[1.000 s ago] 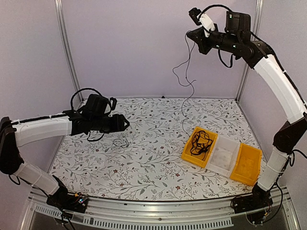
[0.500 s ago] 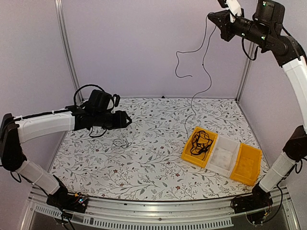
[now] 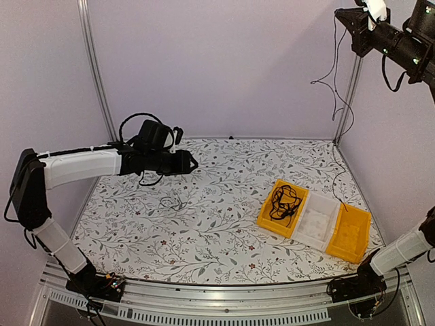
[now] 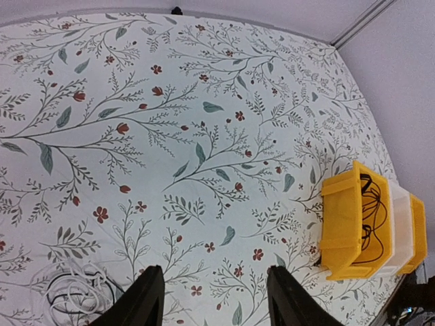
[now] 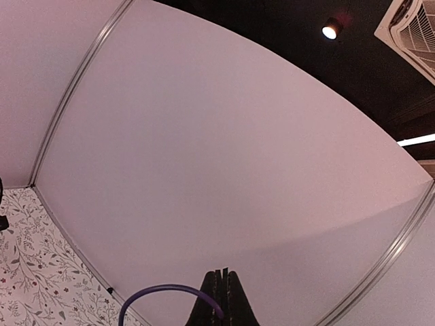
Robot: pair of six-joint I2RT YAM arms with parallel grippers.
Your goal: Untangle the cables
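Right hand (image 5: 221,278) pinched shut on black cable (image 3: 336,47) dangling below it. Left hand (image 4: 216,295) spread, cable coil (image 4: 71,293) beside its left finger.

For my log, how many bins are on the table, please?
3, side by side at right: left yellow bin holding black cables, white bin, right yellow bin.

Lighting was even and diffuse over the white floral-printed tabletop (image 3: 204,231), and shadows on it were soft and faint. Above the tabletop, the right wrist view caught a glaring round ceiling spotlight (image 5: 330,30) against dark ceiling. Fisheye distortion bent the grey metal frame post (image 5: 71,88). High above the tabletop's far right corner, the thin black cable (image 3: 335,61) registered only faintly.
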